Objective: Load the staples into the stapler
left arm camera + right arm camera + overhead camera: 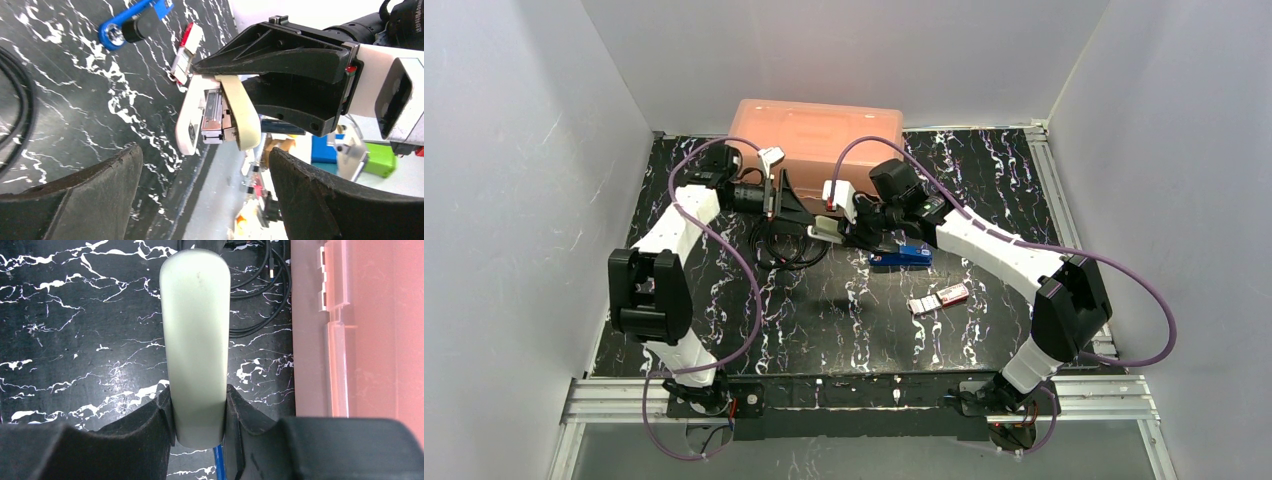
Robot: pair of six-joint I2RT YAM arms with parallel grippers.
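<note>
My right gripper [849,236] is shut on a cream-white stapler [824,232] and holds it above the table's middle back. In the right wrist view the stapler [197,340] sticks out forward between the fingers [150,425]. In the left wrist view the stapler [217,117] hangs open, with its metal magazine showing between the two cream halves. My left gripper [796,205] is open and empty, facing the stapler's end from the left with a gap; it shows in its own view [205,200]. The pink-red staples box [941,298], with its white tray slid out, lies on the table to the right, also in the left wrist view [186,52].
A blue stapler [901,257] lies just under my right gripper, also in the left wrist view [130,25]. An orange lidded container [814,140] stands at the back and shows in the right wrist view [370,325]. A black coiled cable [784,245] lies left of centre.
</note>
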